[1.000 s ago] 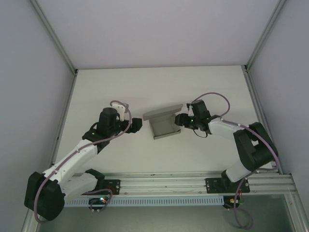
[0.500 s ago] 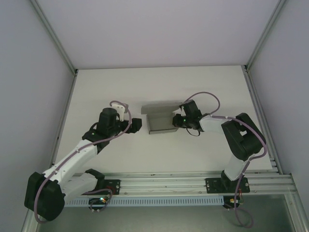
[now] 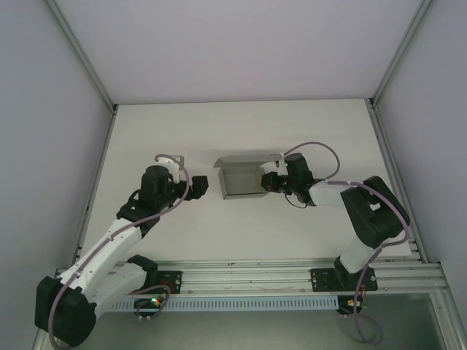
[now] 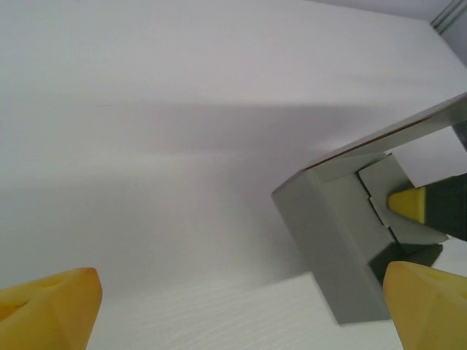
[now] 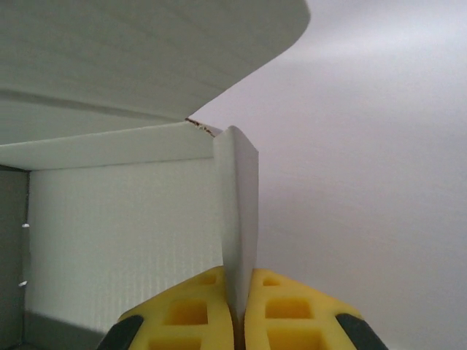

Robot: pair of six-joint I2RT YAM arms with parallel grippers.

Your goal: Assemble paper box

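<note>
The paper box (image 3: 243,180) is a partly folded grey cardboard shape in the middle of the table, with its back flap (image 3: 244,159) raised. My right gripper (image 3: 271,181) is shut on the box's right side wall (image 5: 239,211), which stands upright between the yellow fingertips (image 5: 193,313). The box floor (image 5: 124,233) lies to the left of that wall, and a wide flap (image 5: 146,51) arches overhead. My left gripper (image 3: 201,187) stands open just left of the box, apart from it. In the left wrist view the box (image 4: 328,240) lies ahead to the right, between wide-set yellow fingertips (image 4: 51,310).
The white table (image 3: 182,131) is walled by pale panels and aluminium posts (image 3: 80,58) at the back corners. An aluminium rail (image 3: 248,277) runs along the near edge, where both arm bases are bolted.
My right gripper has shut on the box's right wall. The box has swung from tilted to square and shifted slightly left. The left arm has drawn back a little, still open.
</note>
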